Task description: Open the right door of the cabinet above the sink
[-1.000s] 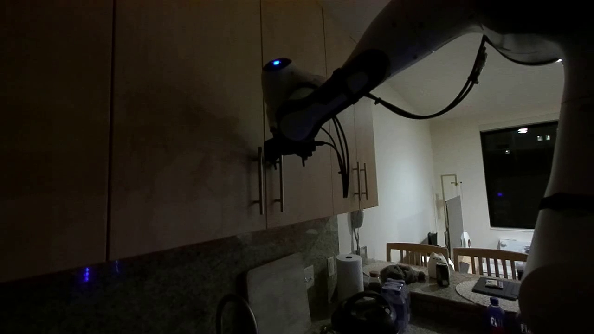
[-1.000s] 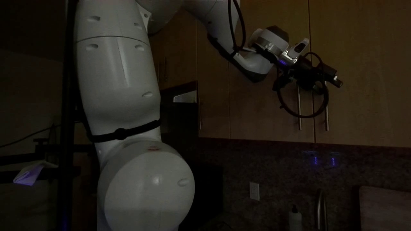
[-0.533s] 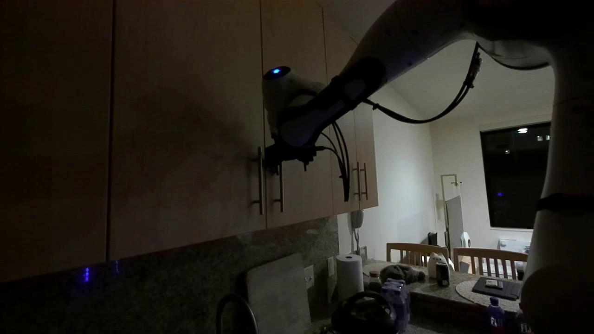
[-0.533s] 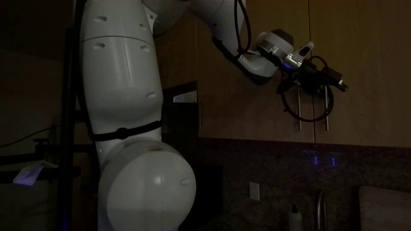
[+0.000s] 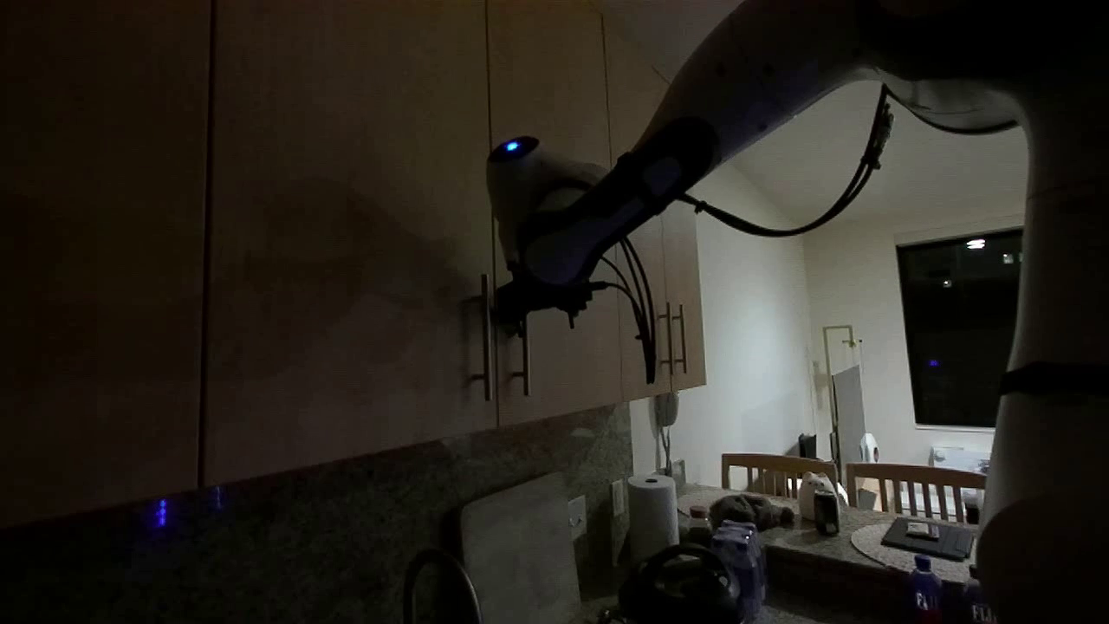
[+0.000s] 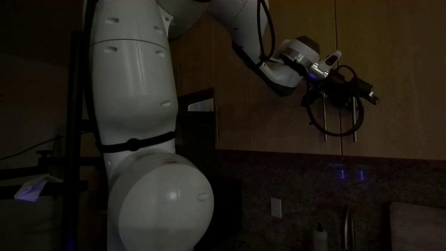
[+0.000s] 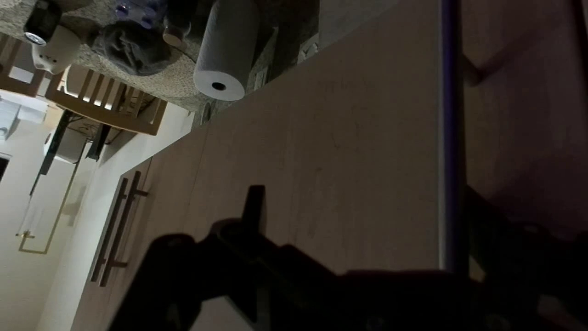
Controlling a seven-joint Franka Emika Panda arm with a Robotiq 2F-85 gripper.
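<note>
The fingers (image 7: 254, 207) are standing released and well apart in the wrist view, with a slim metal bar handle (image 7: 452, 115) running between them, just beside one finger and clear of the other; whether the nearer one is touching it, I cannot tell. This handle is sitting low along the left edge of the right door (image 5: 567, 373), which is hanging closed, flush with the left door (image 6: 296, 132) of the same beige cabinet (image 5: 390, 199). In an exterior view the arm (image 5: 736, 95) is reaching in across the front of the right door, and a dark cable (image 6: 360, 118) is looping down near that door's handle. Just left of the right door, a second bar handle (image 5: 487, 347) is running upright on the left door; to its right, a further cabinet (image 5: 695, 286) is carrying its own pair of handles. Below the right door, a pale board (image 5: 520, 555) is leaning against a stone wall (image 5: 329, 520), and in an exterior view a curved metal tap (image 6: 346, 226) is rising, also lower than the door. Below and to the right of the right door, a paper towel roll (image 5: 654, 520) is standing upright; farther right, a counter (image 5: 793, 539) is bearing a rumpled grey bundle (image 5: 747, 511), a white cat-shaped figure (image 5: 813, 490) and a dark can (image 5: 828, 513). Wooden chairs (image 5: 771, 462) are standing behind these, and a dark window (image 5: 962, 329) is showing well to the right of the door.
</note>
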